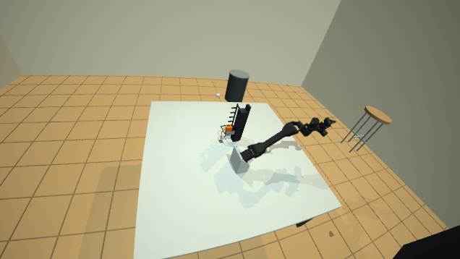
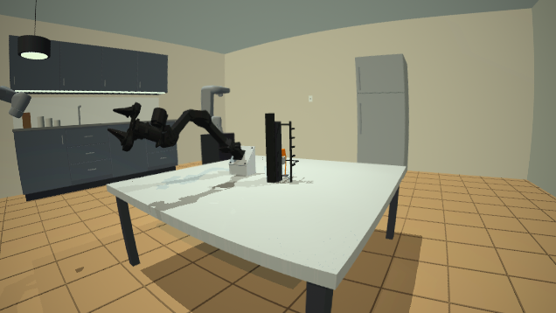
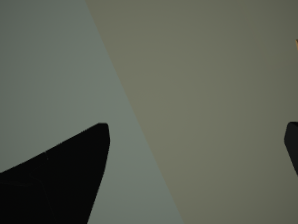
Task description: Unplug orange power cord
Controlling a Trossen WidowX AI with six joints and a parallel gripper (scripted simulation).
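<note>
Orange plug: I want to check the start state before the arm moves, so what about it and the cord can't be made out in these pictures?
- Top view: the orange plug is too small to tell how deep it sits in the power strip.
- Top view: the cord is a thin, faint tangle.
- Exterior view: the strip hides most of the plug.
- Wrist view: only the open gripper against walls; no plug.

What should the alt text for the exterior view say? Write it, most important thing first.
A black robot arm reaches away from the tall black power strip standing upright on the white table, its open, empty end effector held up in the air past the table's left side. A small orange plug sits beside the strip, in a kitchen with a grey fridge.
</note>
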